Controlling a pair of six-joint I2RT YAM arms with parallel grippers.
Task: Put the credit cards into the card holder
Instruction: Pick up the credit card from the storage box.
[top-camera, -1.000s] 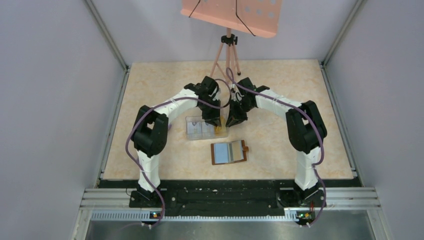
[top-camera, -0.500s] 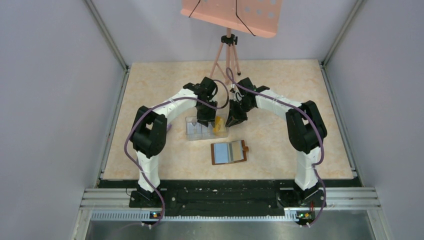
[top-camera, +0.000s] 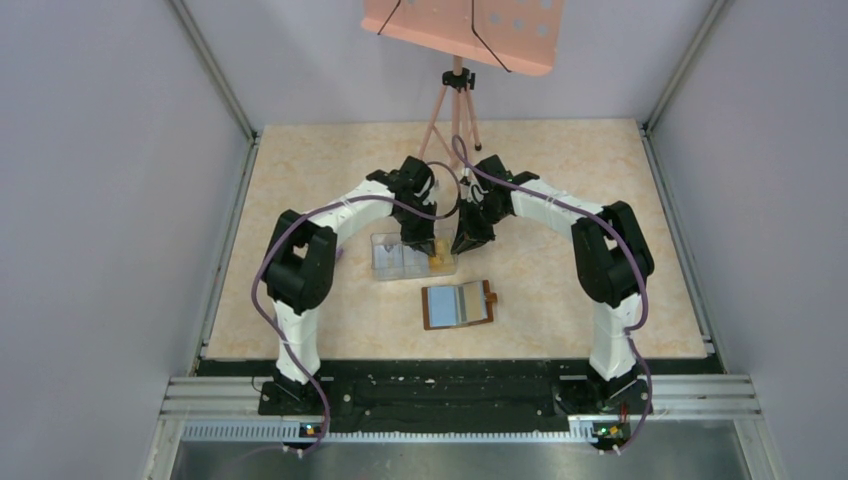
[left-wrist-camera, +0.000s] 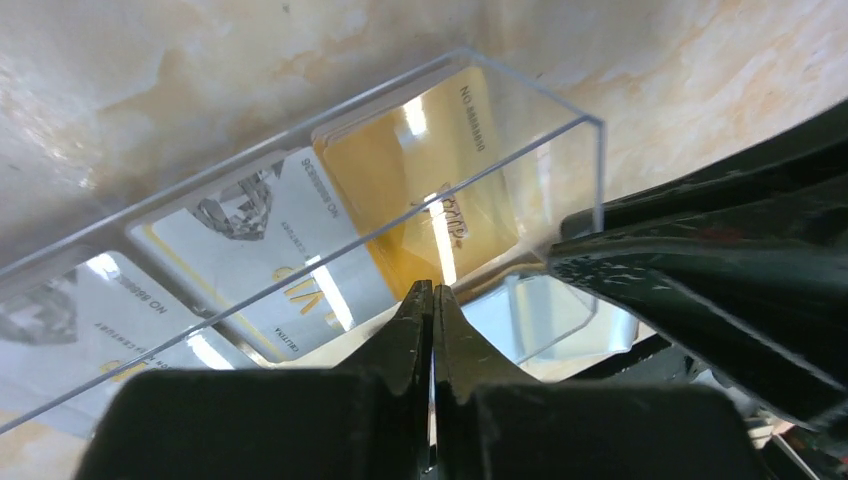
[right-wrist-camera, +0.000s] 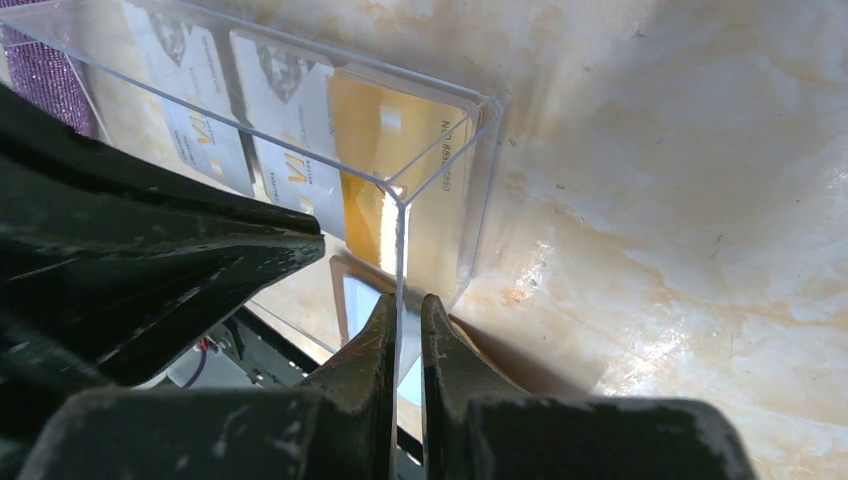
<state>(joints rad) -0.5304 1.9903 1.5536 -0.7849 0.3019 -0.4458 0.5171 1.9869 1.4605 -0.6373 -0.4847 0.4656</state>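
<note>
Clear plastic three-compartment box (top-camera: 388, 263) sits flat around the middle of the beige marble-pattern tabletop (top-camera: 560, 180). Pink tripod (top-camera: 456, 108) stands at the far edge, carrying a salmon perforated board (top-camera: 450, 25), tilted. Plain grey walls (top-camera: 110, 200) on three sides. Grooved metal rail (top-camera: 460, 392) runs along the near edge.

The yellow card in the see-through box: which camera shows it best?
The left wrist view: the yellow card fills the middle, big enough to show its printing. The right wrist view shows it partly behind a corner of the clear box. The top view shows only a tiny yellow speck.
</note>
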